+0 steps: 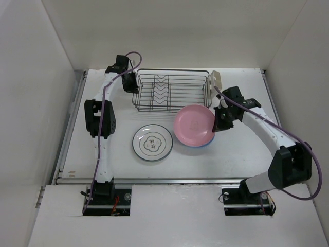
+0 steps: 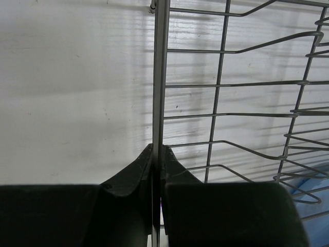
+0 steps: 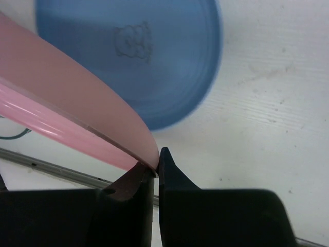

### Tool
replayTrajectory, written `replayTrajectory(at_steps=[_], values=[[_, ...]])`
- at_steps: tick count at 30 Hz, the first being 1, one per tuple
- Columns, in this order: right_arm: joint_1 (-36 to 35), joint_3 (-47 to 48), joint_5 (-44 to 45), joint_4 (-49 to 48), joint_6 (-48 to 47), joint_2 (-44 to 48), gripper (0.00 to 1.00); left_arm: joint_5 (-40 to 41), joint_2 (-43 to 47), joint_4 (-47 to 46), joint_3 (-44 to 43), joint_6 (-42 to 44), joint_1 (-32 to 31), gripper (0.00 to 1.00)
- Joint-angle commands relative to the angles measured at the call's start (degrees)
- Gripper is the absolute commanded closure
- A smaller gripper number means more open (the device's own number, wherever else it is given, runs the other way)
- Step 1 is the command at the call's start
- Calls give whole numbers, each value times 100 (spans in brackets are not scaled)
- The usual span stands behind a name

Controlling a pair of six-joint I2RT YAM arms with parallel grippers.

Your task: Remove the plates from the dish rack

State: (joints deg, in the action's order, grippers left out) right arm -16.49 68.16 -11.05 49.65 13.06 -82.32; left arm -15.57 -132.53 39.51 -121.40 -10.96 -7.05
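Observation:
The dish rack stands at the back middle with no plates in it. My left gripper is shut on the rack's left end rim wire. My right gripper is shut on the edge of the pink plate and holds it just above the blue plate, which lies flat on the table. In the right wrist view the pink plate is pinched at its rim, with the blue plate below. The white plate with dark rim lies flat in front of the rack. The orange sunburst plate is out of view.
A cream plastic cup hangs on the rack's right end. White walls enclose the table on the left, back and right. A metal rail runs along the table's front edge.

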Motion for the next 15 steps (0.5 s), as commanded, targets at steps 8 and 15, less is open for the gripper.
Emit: replayTrajectory(at_steps=[8,15], values=[[374,-207,208,-420,522,-802,92,-96,403,549,354,-249,-227,100],[375,-49,594,-421,522,-979,25,-95,456,549,354,-187,-279,89]])
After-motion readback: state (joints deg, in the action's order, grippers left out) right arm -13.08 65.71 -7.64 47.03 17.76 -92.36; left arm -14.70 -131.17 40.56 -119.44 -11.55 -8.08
